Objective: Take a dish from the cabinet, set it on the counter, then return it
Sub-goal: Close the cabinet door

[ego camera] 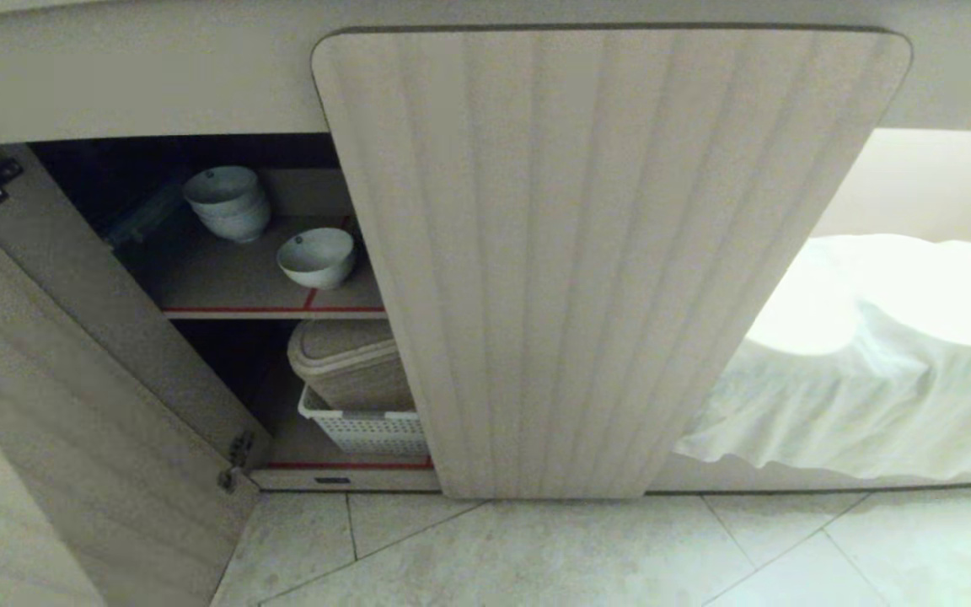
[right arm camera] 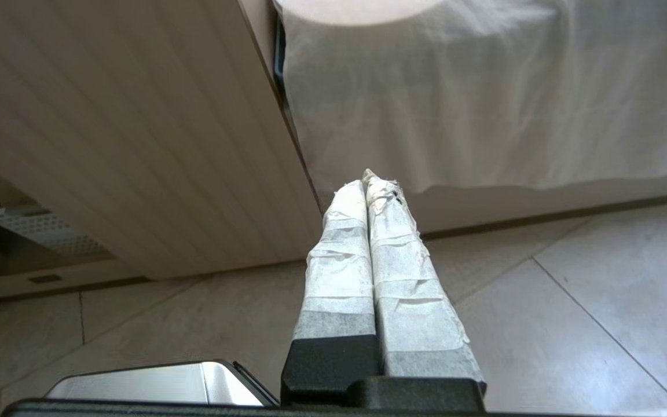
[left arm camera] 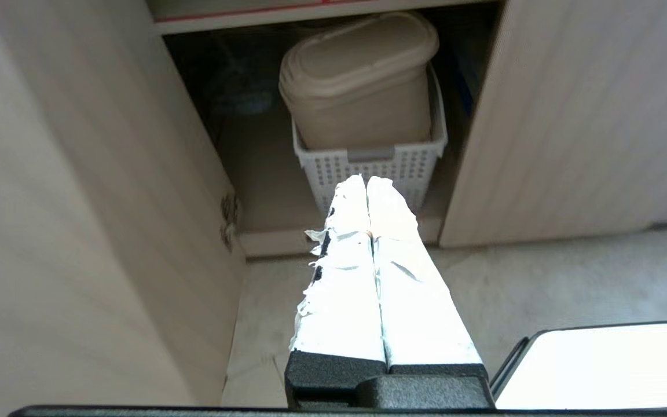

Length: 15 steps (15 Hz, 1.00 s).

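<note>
White china bowl (ego camera: 317,257) sits alone on the upper shelf (ego camera: 224,282) of the open cabinet (ego camera: 612,253), in front of the stacked bowls (ego camera: 227,202) — above and beyond my left pincer (left arm camera: 366,180), which points at the basket (left arm camera: 368,165) on the cabinet floor. That arm is the nearer; my right pincer (right arm camera: 365,179) faces the shut door and draped cloth (right arm camera: 484,98). Both pincers are pressed fully closed — holding nothing.

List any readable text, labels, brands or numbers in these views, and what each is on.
None readable in any view.
Single bowl: a tiny dark mark just inside the rim, too small to read.
Top bowl of the stack: a similar mark, also too small.
Cabinet base strip: a small dark slot or tag, no legible characters.
Basket and lidded bin: no text visible.
</note>
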{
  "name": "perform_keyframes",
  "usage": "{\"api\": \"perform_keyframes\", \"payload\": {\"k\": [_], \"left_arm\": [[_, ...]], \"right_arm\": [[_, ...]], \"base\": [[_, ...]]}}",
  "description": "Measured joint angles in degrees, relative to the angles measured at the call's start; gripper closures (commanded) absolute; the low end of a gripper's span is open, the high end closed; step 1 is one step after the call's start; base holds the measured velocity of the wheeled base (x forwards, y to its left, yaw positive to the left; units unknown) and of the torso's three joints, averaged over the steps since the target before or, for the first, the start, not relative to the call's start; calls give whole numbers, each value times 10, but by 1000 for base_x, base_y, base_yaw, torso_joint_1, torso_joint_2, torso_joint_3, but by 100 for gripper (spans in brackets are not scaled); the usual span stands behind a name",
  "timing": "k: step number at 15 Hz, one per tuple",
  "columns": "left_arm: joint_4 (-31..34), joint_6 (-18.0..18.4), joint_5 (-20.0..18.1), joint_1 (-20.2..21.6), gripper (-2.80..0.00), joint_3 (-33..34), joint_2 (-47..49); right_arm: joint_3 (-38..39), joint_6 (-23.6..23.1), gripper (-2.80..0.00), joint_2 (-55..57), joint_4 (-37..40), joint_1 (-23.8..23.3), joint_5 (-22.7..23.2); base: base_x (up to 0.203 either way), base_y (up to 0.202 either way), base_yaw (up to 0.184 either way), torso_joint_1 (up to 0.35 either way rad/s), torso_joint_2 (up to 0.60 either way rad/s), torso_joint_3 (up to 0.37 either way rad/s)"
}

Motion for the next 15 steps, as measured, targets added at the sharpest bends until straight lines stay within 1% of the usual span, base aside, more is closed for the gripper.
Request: {"api": "perform_keyframes", "payload": {"k": [12, 13, 15], "left_arm": [[0, 0, 0, 0, 0, 0, 0], [0, 0, 0, 0, 0, 0, 0], [1, 0, 0, 0, 0, 0, 0]], "right_arm": [[0, 0, 0, 0, 0, 0, 0], [0, 0, 0, 0, 0, 0, 0], [0, 0, 0, 0, 0, 0, 0]], "base": [[-192, 0, -1, 3, 1, 3], [-157, 0, 4, -2, -2, 2], [-28, 0, -1, 4, -1, 1]]}}
